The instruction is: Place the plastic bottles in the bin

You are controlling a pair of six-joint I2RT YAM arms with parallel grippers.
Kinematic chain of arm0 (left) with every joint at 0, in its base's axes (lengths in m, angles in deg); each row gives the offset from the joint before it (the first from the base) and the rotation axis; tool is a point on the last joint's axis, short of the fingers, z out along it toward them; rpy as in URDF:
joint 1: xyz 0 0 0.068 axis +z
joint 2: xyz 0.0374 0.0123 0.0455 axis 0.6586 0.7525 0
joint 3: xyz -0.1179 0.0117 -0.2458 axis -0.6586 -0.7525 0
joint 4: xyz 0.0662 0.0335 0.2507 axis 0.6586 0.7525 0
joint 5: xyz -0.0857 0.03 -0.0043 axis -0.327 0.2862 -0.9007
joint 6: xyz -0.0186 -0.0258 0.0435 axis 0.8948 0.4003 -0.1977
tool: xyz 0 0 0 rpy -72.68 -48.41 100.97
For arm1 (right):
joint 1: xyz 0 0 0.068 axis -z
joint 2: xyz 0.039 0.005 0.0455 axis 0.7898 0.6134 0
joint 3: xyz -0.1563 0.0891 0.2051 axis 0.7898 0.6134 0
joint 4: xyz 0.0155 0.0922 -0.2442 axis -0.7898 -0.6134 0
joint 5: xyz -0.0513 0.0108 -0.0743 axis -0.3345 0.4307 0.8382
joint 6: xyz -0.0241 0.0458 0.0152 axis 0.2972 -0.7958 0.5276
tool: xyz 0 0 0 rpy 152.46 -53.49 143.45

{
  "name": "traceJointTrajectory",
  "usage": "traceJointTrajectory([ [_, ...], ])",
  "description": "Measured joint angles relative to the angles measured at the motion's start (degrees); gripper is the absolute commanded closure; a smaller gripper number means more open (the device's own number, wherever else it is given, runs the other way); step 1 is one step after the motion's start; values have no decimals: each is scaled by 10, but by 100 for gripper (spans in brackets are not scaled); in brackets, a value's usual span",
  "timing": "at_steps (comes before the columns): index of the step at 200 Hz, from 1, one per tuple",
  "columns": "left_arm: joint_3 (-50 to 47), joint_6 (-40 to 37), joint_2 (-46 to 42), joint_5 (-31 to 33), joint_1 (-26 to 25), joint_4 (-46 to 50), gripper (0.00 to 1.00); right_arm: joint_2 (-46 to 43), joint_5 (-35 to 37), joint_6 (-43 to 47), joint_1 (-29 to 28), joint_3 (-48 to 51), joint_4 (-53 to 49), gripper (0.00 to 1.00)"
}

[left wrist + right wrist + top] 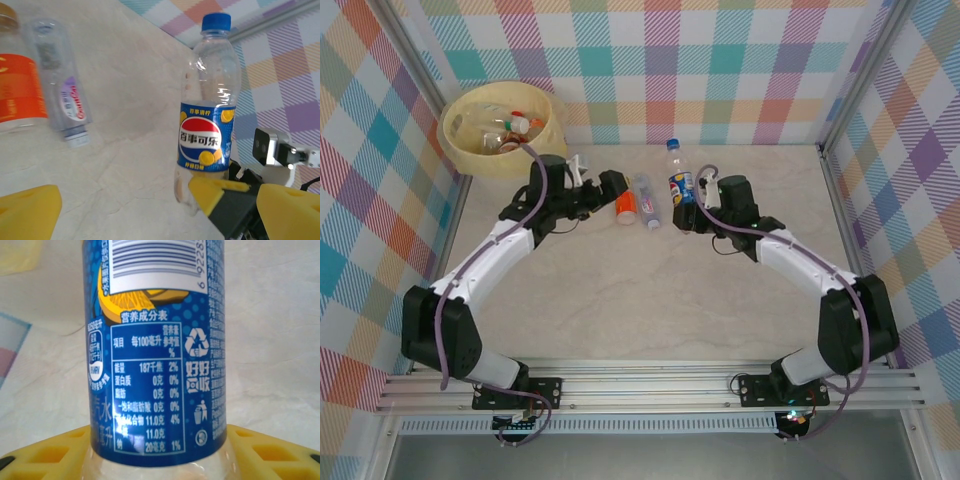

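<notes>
My right pincer pinches the blue-label bottle, upright at upper centre, low near its base. Top-heavy, it could pivot out swinging toward the bin at upper left. My left pincer stands spread.

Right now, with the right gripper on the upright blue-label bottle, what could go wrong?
1. The right gripper holds the upright blue-labelled clear plastic bottle low, near its base; the tall top may tilt or slip on lifting.
2. The round bag-lined bin is far left, and the open left gripper sits between; the arms could collide.
3. The orange-labelled bottle and clear bottle lying nearby could get knocked and roll.
</notes>
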Motion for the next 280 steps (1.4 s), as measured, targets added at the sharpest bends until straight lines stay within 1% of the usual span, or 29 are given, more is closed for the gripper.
traceJointTrajectory([
  [45,39,5,50,-31,-36,-37,0,-17,-50,0,-30,7,26,51],
  [84,76,8,86,-43,-45,-60,0,-10,-93,0,-43,7,55,50],
  [115,96,11,113,-38,-48,-71,0,4,-121,-3,-50,6,69,50],
  [157,104,12,128,-18,-53,-70,2,15,-144,-7,-55,-6,79,49],
  [188,116,12,141,-14,-58,-71,14,20,-158,-19,-55,-14,82,49],
  [214,116,14,148,-15,-58,-72,33,26,-157,-25,-54,-17,81,48],
  [224,117,16,148,-16,-58,-72,38,28,-157,-26,-54,-17,78,46],
  [235,117,18,148,-16,-59,-71,41,28,-155,-23,-54,-20,73,40],
  [253,119,19,148,-18,-59,-71,41,28,-156,-14,-54,-30,56,23],
  [267,122,17,148,-17,-59,-68,42,28,-163,4,-54,-40,45,16],
  [280,124,17,148,-14,-59,-65,42,27,-167,22,-55,-46,42,7],
])
